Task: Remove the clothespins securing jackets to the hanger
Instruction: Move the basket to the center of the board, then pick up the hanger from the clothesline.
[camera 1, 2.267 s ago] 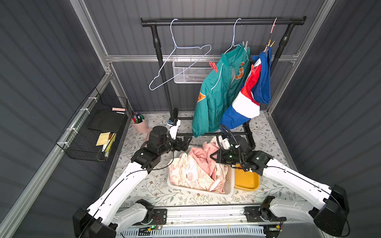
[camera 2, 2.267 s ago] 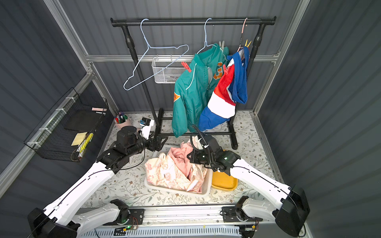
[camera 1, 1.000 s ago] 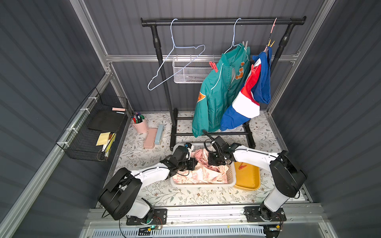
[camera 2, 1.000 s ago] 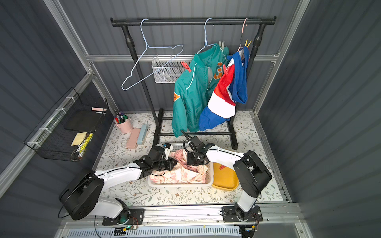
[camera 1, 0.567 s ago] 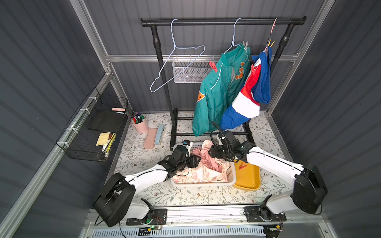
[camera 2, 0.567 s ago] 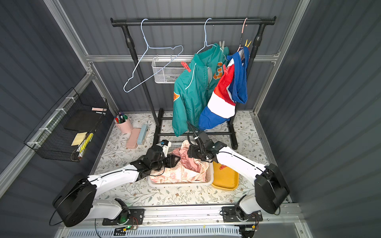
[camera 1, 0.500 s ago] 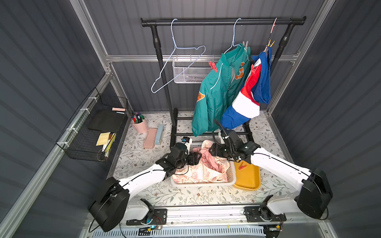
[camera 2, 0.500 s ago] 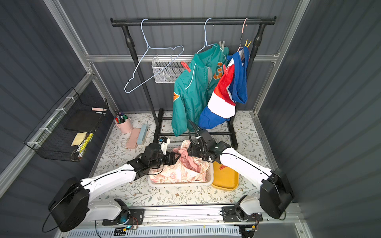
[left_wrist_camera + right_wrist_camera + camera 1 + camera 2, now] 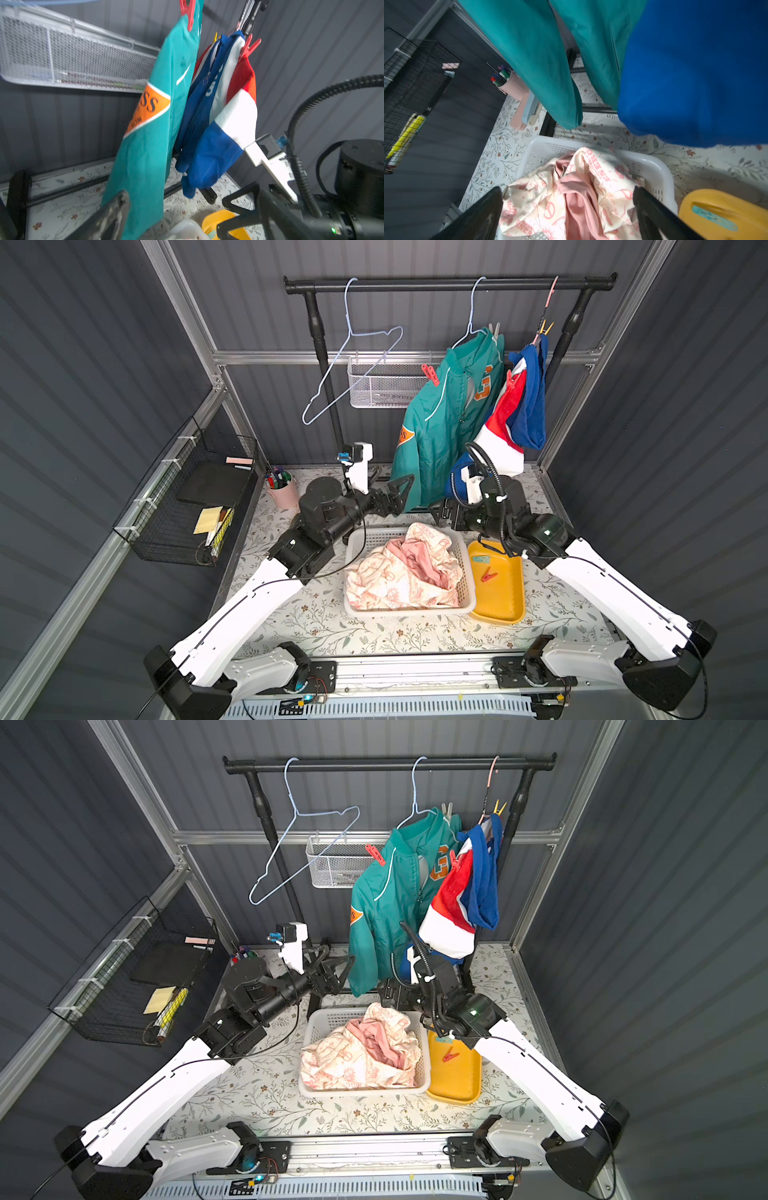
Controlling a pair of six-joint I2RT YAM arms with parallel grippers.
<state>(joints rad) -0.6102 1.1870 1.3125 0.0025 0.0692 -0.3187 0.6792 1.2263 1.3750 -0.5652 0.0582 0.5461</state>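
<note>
A black wire wall basket (image 9: 183, 506) juts over the left edge of the floral-clothed bench (image 9: 332, 626). A pink pen cup (image 9: 284, 493) stands at the far left corner. On the black rail (image 9: 449, 283) a bare pale-blue wire hanger (image 9: 353, 364) hangs leftmost, with open air under it.

The left gripper (image 9: 400, 494), jaws spread and holding nothing, hovers just left of the lower edge of the teal jacket (image 9: 440, 427). A red clothespin (image 9: 430, 375) pinches that jacket's left shoulder, by the right end of a white mesh basket (image 9: 382, 385). A grey clothespin (image 9: 494, 328) stands at its right shoulder.

Touching it on the right hangs the red-white-blue jacket (image 9: 515, 418). It is pinned by a second red clothespin (image 9: 509, 379) on its left edge and a yellow clothespin (image 9: 546, 327) near the rack's right post.

Below, a white slatted laundry basket (image 9: 357, 539) holds the crumpled cream-and-pink jacket (image 9: 399, 572), which reaches the near left rim. The right gripper (image 9: 439, 511), jaws wide apart and holding nothing, hangs over the basket's far right corner, just under the blue hem.

Just beside the basket's right wall, a yellow plastic tray (image 9: 498, 601) holds a loose red clothespin (image 9: 488, 573). A strip of bare bench runs along the near edges of both, between the two arms.
</note>
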